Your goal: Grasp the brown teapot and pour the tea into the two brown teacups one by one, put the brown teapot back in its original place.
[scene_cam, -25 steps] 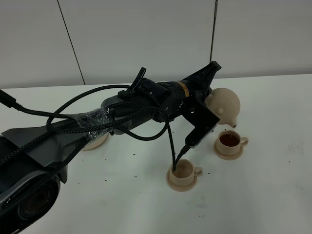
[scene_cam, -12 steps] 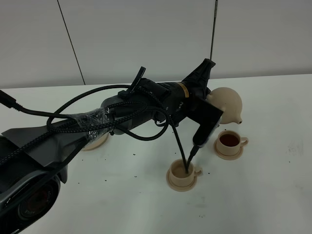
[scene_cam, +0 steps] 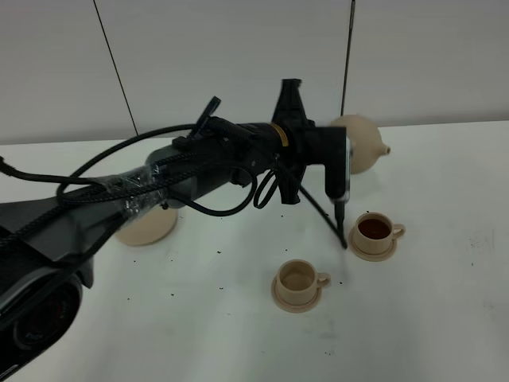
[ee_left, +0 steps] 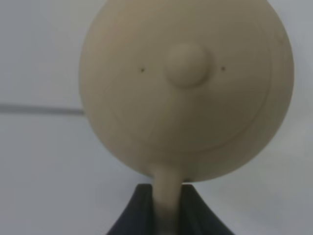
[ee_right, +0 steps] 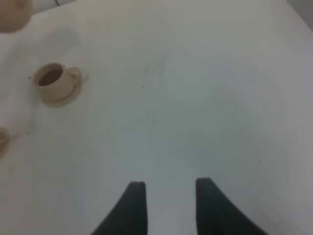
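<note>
White table under a pale panelled wall: above it the brown teapot (scene_cam: 362, 143) hangs in the air, clear of the surface, behind and above the far teacup (scene_cam: 375, 230), with its spout (scene_cam: 384, 150) pointing to the right of the high view. The left pincer (ee_left: 166, 198) is pressed together on the pot's loop handle (ee_left: 165, 203), a dark finger on either side of it, and the lid knob (ee_left: 186, 66) faces the left wrist camera. How far the pot is tipped I cannot tell. The far teacup holds dark reddish-brown tea (scene_cam: 372, 228) and stands on its small saucer (scene_cam: 374, 251). The near teacup (scene_cam: 300, 278), closer to the front edge and to the left of the other, sits on a matching saucer (scene_cam: 296, 303), its inside looking pale. Well apart on the left lies the large saucer (scene_cam: 147, 227), partly hidden by the left arm (scene_cam: 183, 175), which reaches across the middle. The right pincer (ee_right: 168, 200) stands spread with nothing between its fingers, above bare table (ee_right: 205, 98).
</note>
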Available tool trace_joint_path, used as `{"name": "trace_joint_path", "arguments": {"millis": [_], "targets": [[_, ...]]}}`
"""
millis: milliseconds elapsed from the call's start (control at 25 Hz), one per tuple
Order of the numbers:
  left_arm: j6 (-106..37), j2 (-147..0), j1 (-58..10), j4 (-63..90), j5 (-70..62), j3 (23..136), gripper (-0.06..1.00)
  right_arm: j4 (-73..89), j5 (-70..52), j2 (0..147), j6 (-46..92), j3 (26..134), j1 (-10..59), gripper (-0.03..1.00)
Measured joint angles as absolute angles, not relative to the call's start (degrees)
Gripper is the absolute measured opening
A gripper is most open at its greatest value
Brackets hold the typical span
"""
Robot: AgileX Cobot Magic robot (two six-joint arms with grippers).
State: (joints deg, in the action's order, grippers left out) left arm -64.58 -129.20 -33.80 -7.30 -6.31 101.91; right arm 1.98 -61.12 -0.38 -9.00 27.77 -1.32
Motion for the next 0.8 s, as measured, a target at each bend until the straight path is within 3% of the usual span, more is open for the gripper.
{"name": "trace_joint_path", "arguments": {"millis": [520, 800], "targets": [[-41.7, -126.9, -31.1, -8.0, -24.4, 102.6, 0.17, 2.0, -61.1, -0.4, -9.0, 27.8, -1.3, 0.24], [-37.7, -127.6, -30.8, -7.9, -40.1, 112.9, 0.17, 2.0, -61.1, -0.4, -9.0, 27.8, -1.3, 0.24]]}}
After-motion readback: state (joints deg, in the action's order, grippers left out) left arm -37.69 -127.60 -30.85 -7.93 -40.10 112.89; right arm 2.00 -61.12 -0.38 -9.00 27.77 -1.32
